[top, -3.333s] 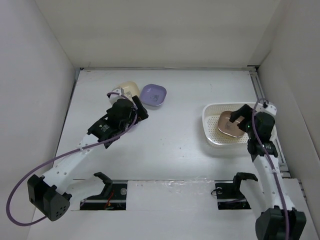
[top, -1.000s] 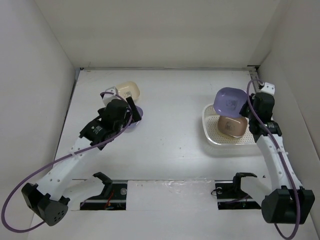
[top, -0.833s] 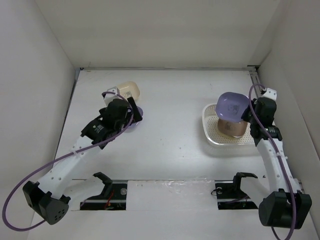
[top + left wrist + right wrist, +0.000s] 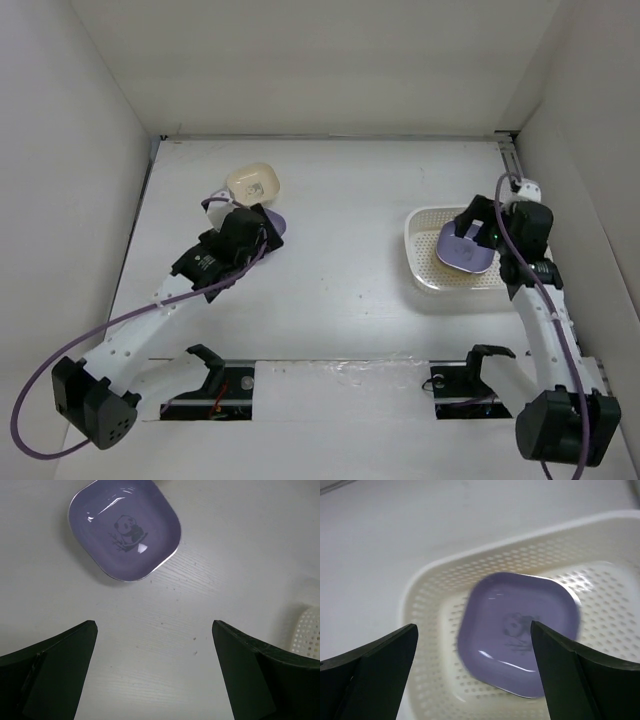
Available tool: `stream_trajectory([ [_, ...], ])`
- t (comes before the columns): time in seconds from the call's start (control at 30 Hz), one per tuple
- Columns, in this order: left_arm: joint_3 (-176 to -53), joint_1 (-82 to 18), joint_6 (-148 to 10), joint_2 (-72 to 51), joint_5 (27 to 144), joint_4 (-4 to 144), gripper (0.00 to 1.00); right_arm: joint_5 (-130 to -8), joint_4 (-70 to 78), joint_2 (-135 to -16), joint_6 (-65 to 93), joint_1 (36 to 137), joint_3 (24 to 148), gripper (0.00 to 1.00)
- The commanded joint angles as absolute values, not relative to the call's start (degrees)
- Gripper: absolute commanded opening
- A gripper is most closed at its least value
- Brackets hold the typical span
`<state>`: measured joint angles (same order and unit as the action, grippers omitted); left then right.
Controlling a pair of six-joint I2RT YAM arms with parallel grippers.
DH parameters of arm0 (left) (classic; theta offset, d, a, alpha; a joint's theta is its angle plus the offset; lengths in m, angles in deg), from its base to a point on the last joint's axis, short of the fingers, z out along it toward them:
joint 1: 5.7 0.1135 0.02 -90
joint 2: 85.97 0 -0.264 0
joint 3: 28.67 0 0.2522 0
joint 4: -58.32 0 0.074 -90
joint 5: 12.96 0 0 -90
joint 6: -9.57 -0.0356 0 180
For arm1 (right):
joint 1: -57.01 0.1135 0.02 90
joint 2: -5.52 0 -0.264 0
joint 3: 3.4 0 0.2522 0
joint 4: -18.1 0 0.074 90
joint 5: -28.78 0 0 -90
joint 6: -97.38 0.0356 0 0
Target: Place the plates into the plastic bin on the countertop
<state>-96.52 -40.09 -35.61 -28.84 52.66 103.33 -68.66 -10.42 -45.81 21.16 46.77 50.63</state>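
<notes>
A purple plate (image 4: pixel 462 248) lies in the white plastic bin (image 4: pixel 415 235) at the right; it fills the middle of the right wrist view (image 4: pixel 520 632) inside the perforated bin (image 4: pixel 430 630). My right gripper (image 4: pixel 478 225) (image 4: pixel 473 626) hovers over it, open and empty. A second purple plate (image 4: pixel 276 222) with a panda print lies on the countertop (image 4: pixel 340 270) at the left, ahead of my left gripper (image 4: pixel 258 228) in the left wrist view (image 4: pixel 125 527). My left gripper (image 4: pixel 153 625) is open and empty. A cream plate (image 4: pixel 252 183) lies just behind it.
Walls close in the countertop on the left, back and right. The bin's corner shows at the right edge of the left wrist view (image 4: pixel 307 632). A rail (image 4: pixel 520 190) runs along the right side by the bin.
My right gripper lowered the purple plate onto the pink-brown plate in the bin and let go. My left gripper drew back slightly from the other purple plate, uncovering more of the cream plate.
</notes>
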Motion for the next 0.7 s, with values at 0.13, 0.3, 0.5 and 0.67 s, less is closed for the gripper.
stream_trajectory([
  [0.13, -86.57, -36.05, -19.88, -26.38, 44.86, 102.24, 1.0, -66.33, -4.98, -55.18, 18.01, 71.22, 62.2, 1.0],
  [0.3, -83.05, -28.91, -21.46, -25.24, 48.39, 94.06, 1.0, -64.03, -2.09, -62.32, 17.48, 79.68, 65.64, 1.0],
  [0.5, -81.9, -22.32, -21.98, -17.69, 52.42, 84.23, 1.0, -65.26, -0.23, -69.7, 16.88, 86.89, 69.06, 1.0],
  [0.67, -84.79, -22.31, -20.67, -7.23, 51.73, 82.55, 0.91, -64.74, 0.3, -70.24, 16.87, 90.14, 69.07, 0.99],
])
